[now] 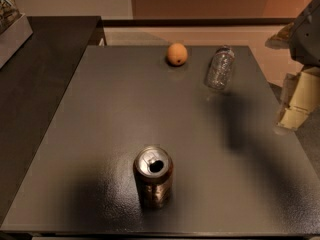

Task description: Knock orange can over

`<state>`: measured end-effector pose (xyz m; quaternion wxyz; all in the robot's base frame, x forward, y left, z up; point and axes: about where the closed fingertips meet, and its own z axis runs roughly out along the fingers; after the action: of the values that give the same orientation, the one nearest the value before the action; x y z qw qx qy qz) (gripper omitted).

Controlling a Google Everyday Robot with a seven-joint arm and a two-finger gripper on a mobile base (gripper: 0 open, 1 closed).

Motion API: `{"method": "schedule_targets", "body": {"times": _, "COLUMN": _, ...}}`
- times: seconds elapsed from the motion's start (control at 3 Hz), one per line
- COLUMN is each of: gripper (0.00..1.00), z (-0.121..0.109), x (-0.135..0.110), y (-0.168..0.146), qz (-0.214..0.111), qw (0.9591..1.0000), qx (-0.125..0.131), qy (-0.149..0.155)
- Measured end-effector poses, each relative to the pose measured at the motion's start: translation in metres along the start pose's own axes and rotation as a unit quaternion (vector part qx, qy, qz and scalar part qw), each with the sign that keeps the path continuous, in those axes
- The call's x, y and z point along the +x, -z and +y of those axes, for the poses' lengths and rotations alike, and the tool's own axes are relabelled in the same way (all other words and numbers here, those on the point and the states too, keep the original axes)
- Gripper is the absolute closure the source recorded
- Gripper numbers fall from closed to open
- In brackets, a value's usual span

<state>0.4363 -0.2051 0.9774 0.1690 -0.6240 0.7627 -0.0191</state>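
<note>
— Any lettering readable from there?
— None that I can read. The orange can (153, 181) shows no legible label, nor does the bottle (220, 67). My tool (292, 111) hangs at the right edge of the tabletop (125, 109), with no marking I can make out.

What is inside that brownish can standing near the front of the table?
The orange can stands upright; its silver top has an open hole, and only darkness shows through it. Any drink inside is hidden. The gripper hangs beyond the table at right, far from the can.
</note>
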Motion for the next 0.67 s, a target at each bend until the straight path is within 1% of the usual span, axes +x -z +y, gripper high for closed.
{"method": "schedule_targets", "body": {"times": 0.33, "gripper": 0.00, "z": 0.018, "x": -0.019, "y": -0.009, "qz": -0.031, "qw": 0.9985, "qx": -0.020, "qy": 0.040}}
{"method": "schedule_targets", "body": {"times": 0.67, "gripper": 0.00, "z": 0.043, "x": -0.038, "y": -0.027, "qz": -0.064, "qw": 0.9943, "qx": -0.046, "qy": 0.072}}
